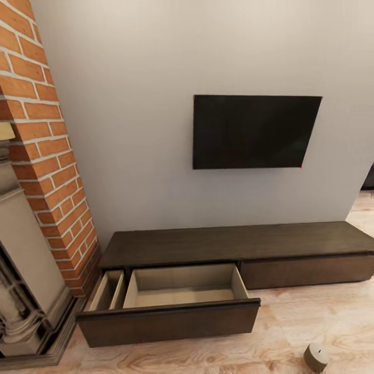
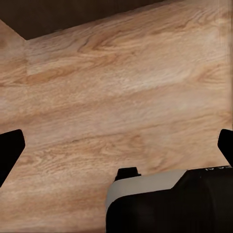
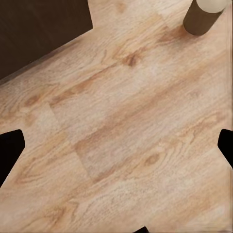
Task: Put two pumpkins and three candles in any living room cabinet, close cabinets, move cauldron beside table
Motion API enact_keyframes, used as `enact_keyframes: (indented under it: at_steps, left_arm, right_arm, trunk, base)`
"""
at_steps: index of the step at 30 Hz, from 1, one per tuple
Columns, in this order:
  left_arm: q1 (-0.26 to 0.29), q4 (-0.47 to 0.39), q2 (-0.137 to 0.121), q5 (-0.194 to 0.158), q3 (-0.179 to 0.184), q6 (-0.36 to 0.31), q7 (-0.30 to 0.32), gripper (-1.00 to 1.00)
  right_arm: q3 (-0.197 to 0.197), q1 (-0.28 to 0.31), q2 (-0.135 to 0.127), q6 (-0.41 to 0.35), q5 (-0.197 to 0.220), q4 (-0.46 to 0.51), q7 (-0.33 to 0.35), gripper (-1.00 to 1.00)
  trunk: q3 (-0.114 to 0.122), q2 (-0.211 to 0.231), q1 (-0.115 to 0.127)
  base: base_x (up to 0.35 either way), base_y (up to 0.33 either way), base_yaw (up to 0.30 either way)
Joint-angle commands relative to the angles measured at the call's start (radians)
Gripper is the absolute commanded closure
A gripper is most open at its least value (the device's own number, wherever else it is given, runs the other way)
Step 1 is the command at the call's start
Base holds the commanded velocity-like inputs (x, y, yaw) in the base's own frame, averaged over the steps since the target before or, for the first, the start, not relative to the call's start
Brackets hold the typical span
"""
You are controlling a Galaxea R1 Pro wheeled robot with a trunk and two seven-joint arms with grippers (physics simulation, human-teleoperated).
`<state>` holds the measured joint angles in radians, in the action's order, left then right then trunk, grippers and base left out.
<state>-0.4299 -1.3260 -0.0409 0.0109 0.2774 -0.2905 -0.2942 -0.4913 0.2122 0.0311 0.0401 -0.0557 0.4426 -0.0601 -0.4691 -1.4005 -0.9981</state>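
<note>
One candle (image 1: 317,357) stands upright on the pale wood floor (image 1: 311,317), a short grey-beige cylinder with a lighter flat top, well to the right of the open drawer and apart from the cabinet (image 1: 234,244). The right wrist view catches the same candle (image 3: 203,15) at its edge, standing on the planks near a dark cabinet corner. That cabinet is one long, low, dark-brown unit against the grey wall, below one black wall screen (image 1: 256,131). One drawer (image 1: 171,301) on its left half is pulled out, showing a pale wood interior split into one narrow and one wide compartment, both bare; the right drawer front sits flush. One brick fireplace (image 1: 47,156) rises at the left. Both grippers hang over the floor with their dark fingertips (image 2: 10,145) (image 3: 11,145) spread wide, holding nothing.
</note>
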Motion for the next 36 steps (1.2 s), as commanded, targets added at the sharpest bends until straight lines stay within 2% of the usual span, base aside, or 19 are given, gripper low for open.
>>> enact_keyframes:
  at_steps: [1,6,13,29,36]
  left_arm:
    - [0.001,0.008,0.000,0.000,0.003,-0.006,-0.007,-1.00]
    - [0.003,0.022,0.001,0.001,0.006,0.012,-0.008,-1.00]
    - [0.003,0.027,0.001,0.006,0.006,0.077,-0.008,-1.00]
    - [0.003,0.082,0.000,0.008,0.004,0.087,-0.007,-1.00]
    - [0.005,0.163,0.001,0.004,0.005,0.090,-0.005,-1.00]
  right_arm:
    - [-0.004,0.001,0.001,0.003,-0.006,-0.001,0.000,-1.00]
    - [0.000,0.001,0.001,0.003,-0.006,-0.002,0.000,-1.00]
    - [0.003,0.001,0.001,0.002,-0.006,-0.003,0.002,-1.00]
    - [0.000,0.001,0.001,0.004,-0.006,-0.016,0.008,-1.00]
    - [-0.006,0.001,0.001,0.004,-0.005,-0.028,0.008,-1.00]
  trunk:
    - [-0.001,-0.001,0.000]
    - [-0.001,-0.001,0.000]
    - [-0.001,-0.001,0.000]
    - [-0.001,-0.001,0.000]
    - [-0.004,-0.001,0.000]
  base:
    - [0.000,0.000,-0.292]
    - [0.000,0.000,-0.295]
    - [0.000,0.000,-0.297]
    - [0.000,0.000,-0.295]
    - [0.000,0.000,-0.278]
